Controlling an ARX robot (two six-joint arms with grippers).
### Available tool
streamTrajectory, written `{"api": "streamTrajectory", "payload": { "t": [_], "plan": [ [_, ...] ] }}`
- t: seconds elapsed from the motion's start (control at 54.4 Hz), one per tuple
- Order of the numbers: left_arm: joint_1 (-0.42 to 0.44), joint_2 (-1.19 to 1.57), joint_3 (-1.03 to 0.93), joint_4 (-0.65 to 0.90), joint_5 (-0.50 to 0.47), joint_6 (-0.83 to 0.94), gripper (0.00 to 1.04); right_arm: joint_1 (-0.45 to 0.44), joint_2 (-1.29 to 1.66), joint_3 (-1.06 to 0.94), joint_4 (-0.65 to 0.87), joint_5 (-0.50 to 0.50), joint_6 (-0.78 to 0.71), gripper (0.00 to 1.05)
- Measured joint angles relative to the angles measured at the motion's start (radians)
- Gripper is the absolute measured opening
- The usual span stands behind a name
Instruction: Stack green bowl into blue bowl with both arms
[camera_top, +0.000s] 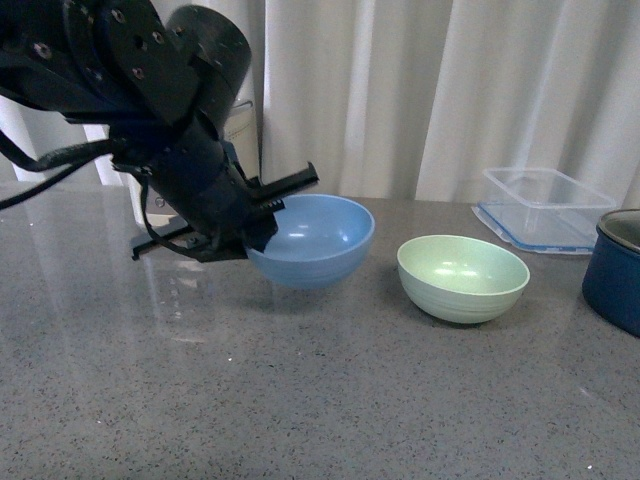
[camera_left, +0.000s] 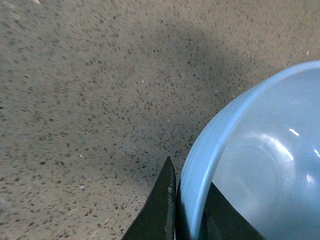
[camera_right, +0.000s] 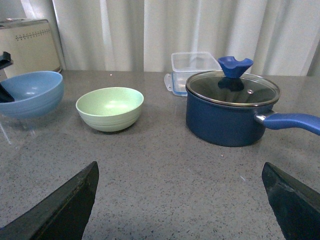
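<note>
- Front view: left hand (camera_top: 262, 215) is clamped on the rim of the blue bowl (camera_top: 322, 240), which tilts and looks raised just off the bench (camera_top: 300, 400). The green bowl (camera_top: 463, 278) sits upright to its right, apart from it.
- Left wrist view: one finger (camera_left: 161, 205) is outside the blue rim and the other inside, pinching it.
- Right wrist view: right hand (camera_right: 180, 170) is spread wide, gripping nothing. The green bowl is ahead, with a lidded navy pot (camera_right: 225, 117) nearby.
</note>
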Motion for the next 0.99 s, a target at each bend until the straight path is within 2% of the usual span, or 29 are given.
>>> {"api": "streamTrajectory", "payload": {
  "t": [0.625,0.809,0.992],
  "plan": [
    [-0.021,0.112,0.091,-0.048,-0.013,-0.006,0.05,0.0,0.0,0.0,0.0,0.0,0.0,0.95],
    [-0.021,0.107,0.091,-0.044,0.03,-0.006,0.41,0.0,0.0,0.0,0.0,0.0,0.0,0.95],
    [-0.02,0.03,0.023,0.05,0.018,0.018,0.68,0.0,0.0,0.0,0.0,0.0,0.0,0.95]
  ]
}}
